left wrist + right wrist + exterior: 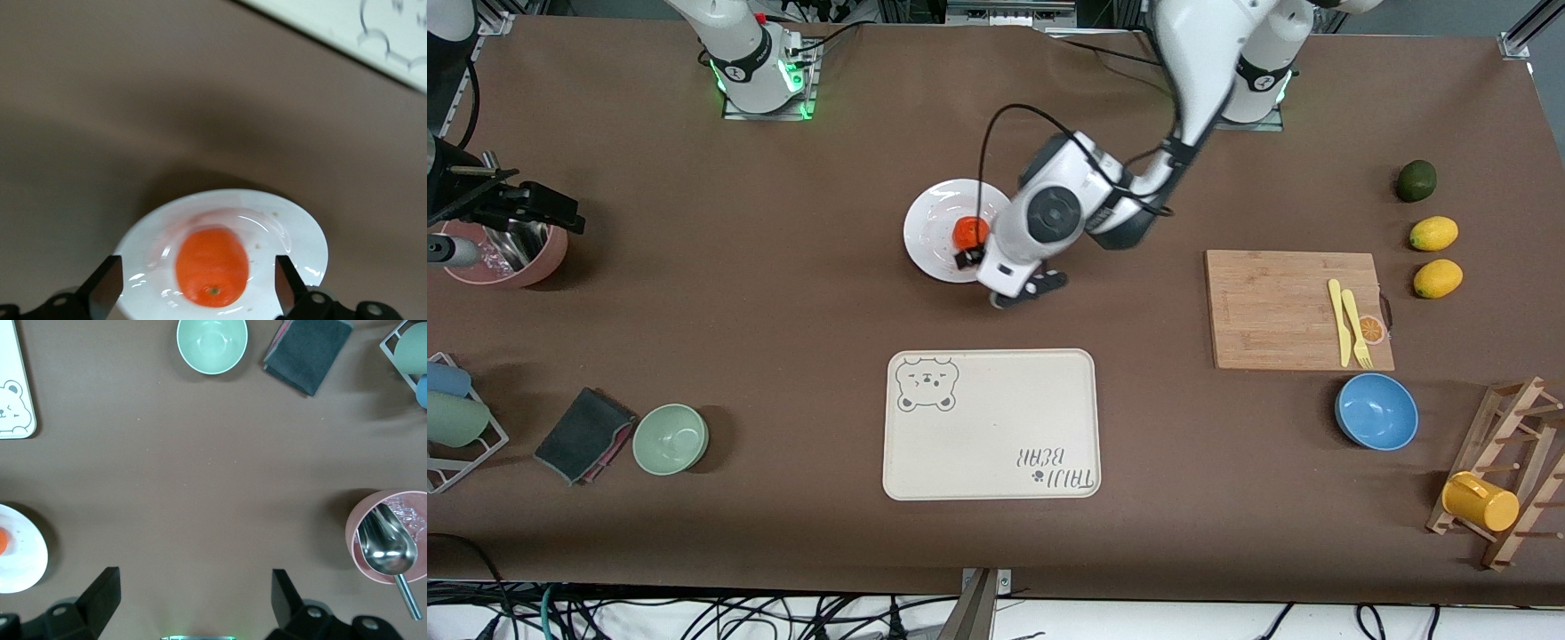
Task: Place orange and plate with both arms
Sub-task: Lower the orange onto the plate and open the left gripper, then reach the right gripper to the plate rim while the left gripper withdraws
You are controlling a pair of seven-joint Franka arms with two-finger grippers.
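The orange point(967, 230) lies on the white plate point(932, 233) at mid-table, farther from the front camera than the bear tray. My left gripper point(971, 244) hangs open above the orange and the plate's edge. The left wrist view shows the orange point(212, 267) resting on the plate point(300, 233) below the spread fingers of the left gripper point(197, 270). My right gripper point(534, 206) waits at the right arm's end of the table, high over the bare table between the pink bowl and the plate. In the right wrist view the right gripper point(196, 597) is open and empty.
A beige bear tray point(991, 425) lies nearer the front camera than the plate. A pink bowl with a metal scoop point(511, 256), green bowl point(671, 437) and dark cloth point(583, 434) lie toward the right arm's end. Cutting board point(1280, 307), blue bowl point(1376, 411), lemons point(1433, 234) and rack point(1507, 471) lie toward the left arm's end.
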